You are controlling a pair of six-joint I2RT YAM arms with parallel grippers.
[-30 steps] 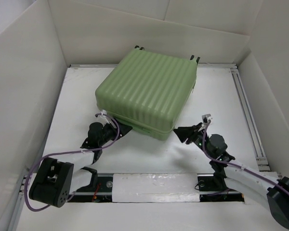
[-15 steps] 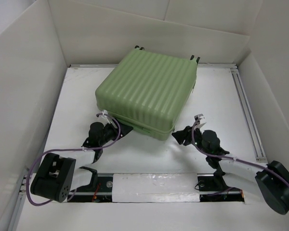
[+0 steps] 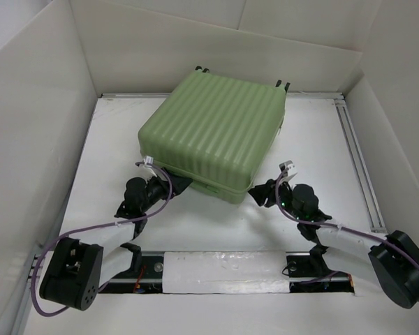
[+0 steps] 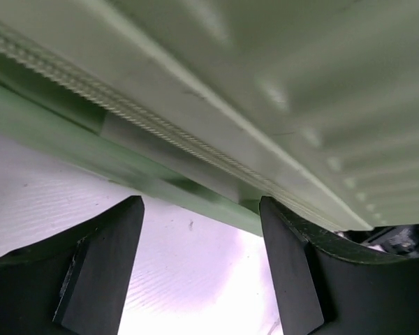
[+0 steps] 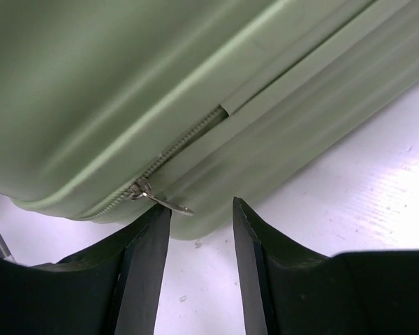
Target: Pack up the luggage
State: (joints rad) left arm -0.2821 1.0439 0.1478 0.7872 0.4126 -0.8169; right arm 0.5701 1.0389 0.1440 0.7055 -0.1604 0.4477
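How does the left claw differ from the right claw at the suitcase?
The left claw faces a plain stretch of the zipper on the suitcase; the right claw faces the metal zipper pull. The left claw is open wider than the right claw. Both are open, holding nothing, at the suitcase's near edge.

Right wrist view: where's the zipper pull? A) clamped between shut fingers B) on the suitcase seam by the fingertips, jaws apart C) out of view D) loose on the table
B: the zipper pull hangs from the luggage seam at the open right gripper, unclamped.
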